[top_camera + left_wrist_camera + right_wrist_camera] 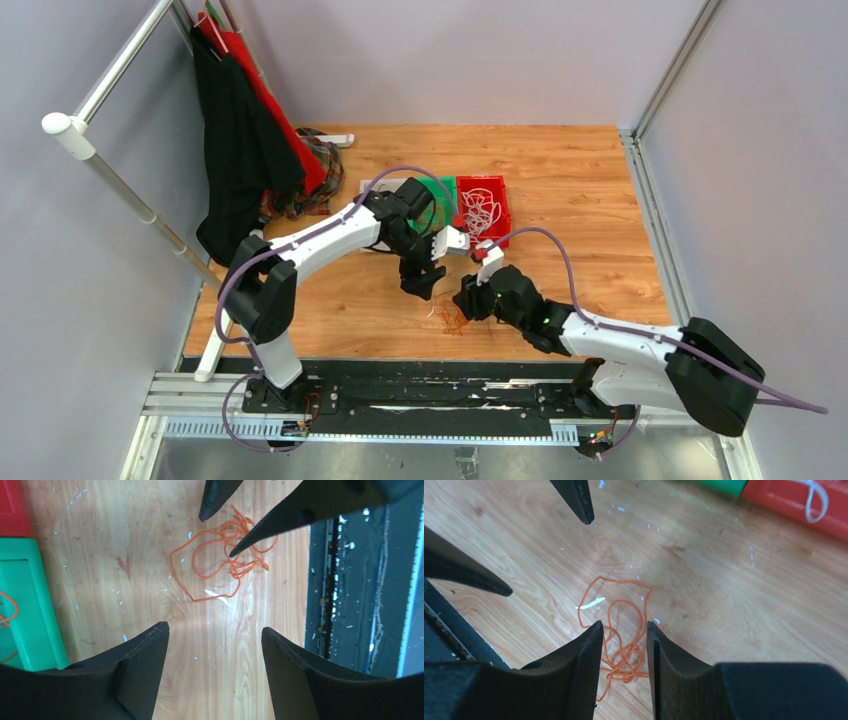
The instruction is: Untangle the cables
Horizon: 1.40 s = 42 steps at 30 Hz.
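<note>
cable (220,562): orange tangle loose on tabletop (125,555), near front edge | left end effector (214,628): jaws wide apart, empty; tangle ahead | right end effector (625,625): jaws apart, straddling tangle's end; nearer; tangle's long axis spans the 2

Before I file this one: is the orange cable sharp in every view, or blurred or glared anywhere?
Top external: orange cable tiny, evenly lit. Left wrist: sharp, with a pale sheen on the tabletop nearby. Right wrist: sharp, no glare.
</note>
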### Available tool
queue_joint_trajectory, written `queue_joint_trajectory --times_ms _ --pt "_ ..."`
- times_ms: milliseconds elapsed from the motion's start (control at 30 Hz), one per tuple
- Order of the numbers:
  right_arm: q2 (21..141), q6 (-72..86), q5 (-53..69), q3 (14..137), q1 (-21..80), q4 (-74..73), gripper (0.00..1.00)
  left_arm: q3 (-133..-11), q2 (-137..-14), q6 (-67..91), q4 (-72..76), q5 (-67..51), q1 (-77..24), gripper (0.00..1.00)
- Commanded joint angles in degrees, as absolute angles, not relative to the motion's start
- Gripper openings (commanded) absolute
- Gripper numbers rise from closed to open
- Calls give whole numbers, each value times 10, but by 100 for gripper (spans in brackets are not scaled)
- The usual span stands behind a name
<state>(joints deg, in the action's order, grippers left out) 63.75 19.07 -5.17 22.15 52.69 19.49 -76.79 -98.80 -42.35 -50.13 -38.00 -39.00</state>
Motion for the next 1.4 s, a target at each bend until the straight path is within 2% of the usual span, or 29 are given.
queue_joint_trajectory --times_ms 0,100,167,233,333,600,833,1367 --pt "702 221 -48 216 516 243 37 -753 -1003 -409 -445 -346 -412 72" --pt "752 226 -32 219 512 277 31 -752 -1007 -405 -443 -347 -411 73" --pt "769 226 -23 222 509 295 21 -748 -1001 -404 -444 -346 -411 73" --pt "763 221 -10 220 508 310 10 -745 -990 -396 -443 -350 -411 73" --pt "718 210 10 212 507 322 2 -749 -971 -371 -443 -365 -404 73" --pt "602 191 107 221 508 274 1 -784 -946 -353 -454 -464 -374 69" --pt "554 190 95 229 507 226 1 -821 -934 -452 -593 -530 -374 60" --pt "548 248 124 255 506 235 1 -792 -864 -557 -618 -424 -395 71"
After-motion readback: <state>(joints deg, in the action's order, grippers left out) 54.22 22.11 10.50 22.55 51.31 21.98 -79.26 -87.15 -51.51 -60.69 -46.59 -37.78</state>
